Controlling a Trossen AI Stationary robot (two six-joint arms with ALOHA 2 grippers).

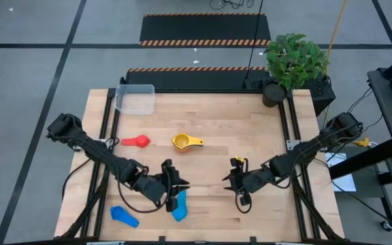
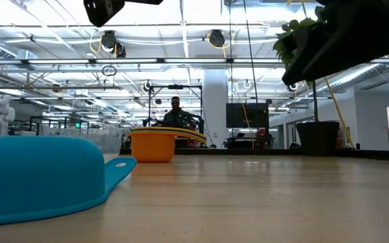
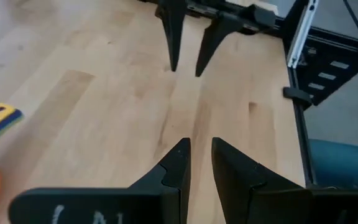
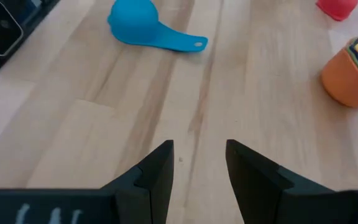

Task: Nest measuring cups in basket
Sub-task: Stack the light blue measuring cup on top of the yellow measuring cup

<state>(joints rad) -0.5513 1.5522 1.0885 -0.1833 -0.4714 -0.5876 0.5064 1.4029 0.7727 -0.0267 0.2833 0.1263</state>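
Sitting near the table's middle: a nested stack of measuring cups (image 1: 184, 141), orange outermost with yellow on top, handle pointing toward the right arm's side. Lying beside it, toward the left arm's side: a red cup (image 1: 139, 141), upside down. Waiting in the far left corner: the clear basket (image 1: 135, 98), holding no cups. Resting along the near edge: two blue cups, one (image 1: 124, 216) well out toward the left, another (image 1: 179, 205) just beside the left gripper (image 1: 181, 184).

Hovering over bare wood, that left gripper, fingers (image 3: 174, 168) standing narrowly parted, gripping nothing. Facing it across a stretch of table: the right gripper (image 1: 229, 178), fingers (image 4: 159, 163) standing apart a little wider, likewise holding nothing and touching no cup.

Standing past the far right corner: a potted plant (image 1: 292, 64).
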